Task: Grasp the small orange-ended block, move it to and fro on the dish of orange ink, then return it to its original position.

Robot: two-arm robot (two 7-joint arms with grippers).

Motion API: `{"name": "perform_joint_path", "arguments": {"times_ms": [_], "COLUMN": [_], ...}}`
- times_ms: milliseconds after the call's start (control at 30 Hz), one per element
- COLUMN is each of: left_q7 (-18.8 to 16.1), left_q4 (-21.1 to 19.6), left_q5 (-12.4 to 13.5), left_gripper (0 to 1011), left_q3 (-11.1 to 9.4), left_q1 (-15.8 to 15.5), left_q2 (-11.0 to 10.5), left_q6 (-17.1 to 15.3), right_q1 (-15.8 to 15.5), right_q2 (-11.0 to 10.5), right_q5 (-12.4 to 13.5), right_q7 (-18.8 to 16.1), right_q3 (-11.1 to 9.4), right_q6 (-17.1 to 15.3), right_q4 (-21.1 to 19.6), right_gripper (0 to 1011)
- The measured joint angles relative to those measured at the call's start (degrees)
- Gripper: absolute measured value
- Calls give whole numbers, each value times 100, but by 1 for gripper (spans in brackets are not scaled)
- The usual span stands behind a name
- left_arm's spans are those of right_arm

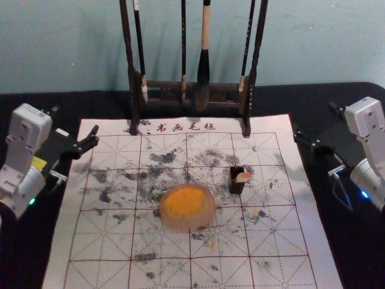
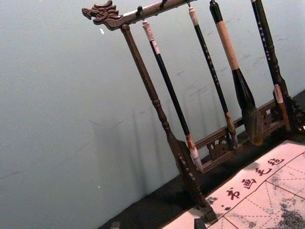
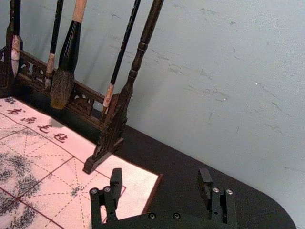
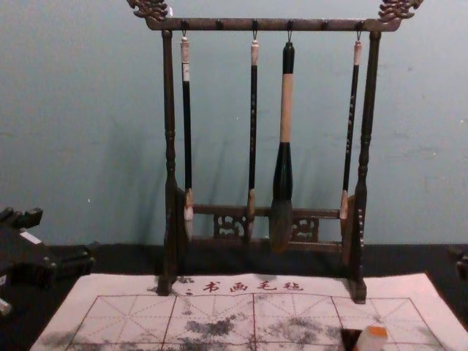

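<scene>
Waiting, released, around orange ink

Look first at the pale wall (image 2: 57,119), scuffed and matt, then at the black table (image 1: 301,99) running up to it. See spread there a calligraphy mat (image 1: 108,250), probably to guard the table and steer strokes: white, printed with a dashed grid, mottled with grey ink.

Notice at its far edge a carved dark brush stand (image 4: 270,25), with turned posts and fretwork. Find calligraphy brushes (image 4: 187,131) hung there tips down, likely to keep bristles straight.

Locate the left gripper (image 2: 157,223) by the mat's left edge, the right gripper (image 3: 160,180) by its right; read both as released and empty, presumably held wide to leave the work free. Judge the right better placed for grasping.

Come next to the ink dish (image 1: 187,223), low, rounded, translucent-looking, with patchy orange ink (image 1: 184,201) inside. Beside it, to the right, find an upright dark holder (image 1: 236,186), open-topped and boxy. Finish with the small orange-ended block (image 4: 372,339), pale-sided, tilted in that holder with orange end up, perhaps to spare the mat from stains and offer an easy grip.
</scene>
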State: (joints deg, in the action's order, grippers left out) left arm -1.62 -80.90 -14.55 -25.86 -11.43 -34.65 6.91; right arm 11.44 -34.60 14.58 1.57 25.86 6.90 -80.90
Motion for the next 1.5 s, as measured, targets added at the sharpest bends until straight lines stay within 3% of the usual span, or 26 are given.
{"name": "perform_joint_path", "arguments": {"times_ms": [1500], "left_q7": [0], "left_q4": [0], "left_q5": [0], "left_gripper": [1001], "left_q3": [0], "left_q1": [0], "left_q2": [0], "left_q6": [0], "right_q1": [-1], "right_q2": [-5], "right_q5": [-4], "right_q7": [5], "right_q3": [0], "right_q6": [0], "right_q4": [0], "right_gripper": [1003]}}
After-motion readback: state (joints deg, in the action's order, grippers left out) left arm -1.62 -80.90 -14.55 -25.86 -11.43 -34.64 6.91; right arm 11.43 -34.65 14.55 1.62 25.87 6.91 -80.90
